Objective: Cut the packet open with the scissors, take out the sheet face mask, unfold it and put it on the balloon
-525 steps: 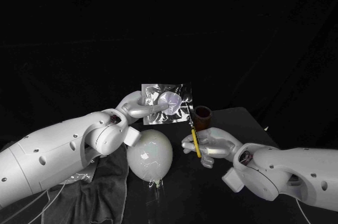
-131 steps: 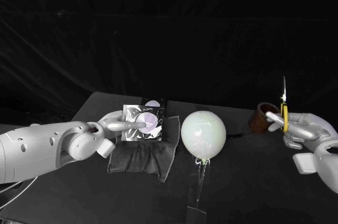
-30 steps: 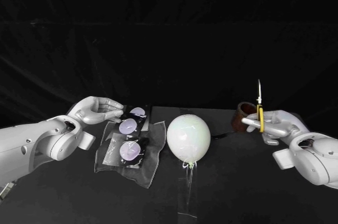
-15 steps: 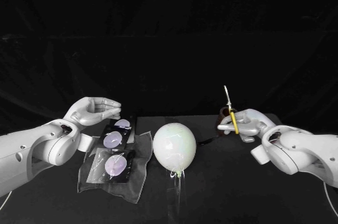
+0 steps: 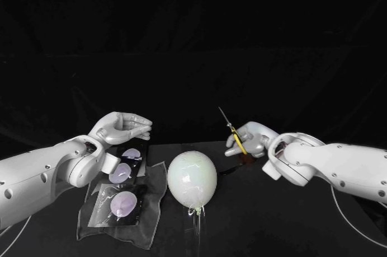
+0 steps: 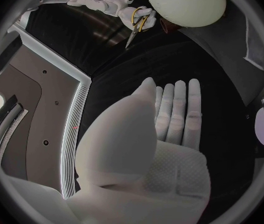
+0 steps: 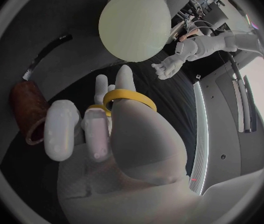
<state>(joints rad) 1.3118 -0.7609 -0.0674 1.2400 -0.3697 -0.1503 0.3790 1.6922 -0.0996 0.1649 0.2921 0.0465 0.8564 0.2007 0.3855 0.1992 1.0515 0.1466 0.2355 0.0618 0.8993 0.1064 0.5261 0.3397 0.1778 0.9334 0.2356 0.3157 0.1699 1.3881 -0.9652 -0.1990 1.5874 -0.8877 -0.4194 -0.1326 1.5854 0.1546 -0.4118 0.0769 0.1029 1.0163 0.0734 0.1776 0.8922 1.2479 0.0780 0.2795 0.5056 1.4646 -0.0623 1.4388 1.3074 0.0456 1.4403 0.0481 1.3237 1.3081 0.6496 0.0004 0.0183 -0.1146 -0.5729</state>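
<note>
The pale balloon [image 5: 192, 178] [image 7: 134, 25] [image 6: 185, 5] stands on a clear stand at the table's middle. Left of it, three black packets, each with one purple oval, lie overlapping on and beside a dark cloth [image 5: 149, 232]; the edge of one also shows in the left wrist view [image 6: 263, 129]. My left hand [image 5: 121, 128] [image 6: 169, 119] [image 7: 169, 64] hovers above the packets' far end, fingers curled together, holding nothing. To the balloon's right, my right hand [image 5: 250, 140] [image 7: 107, 129] [image 6: 135, 15] grips the yellow-handled scissors [image 5: 235, 138], whose blades point up and to the left.
A brown cup [image 7: 29, 112] stands just beside my right hand, mostly hidden behind it in the head view. A black cable [image 7: 45, 55] lies on the table between the cup and the balloon.
The camera has shifted. My left hand has let go of one packet, which now lies on the cloth. My right hand has moved in over the cup, and the scissors have tilted left.
</note>
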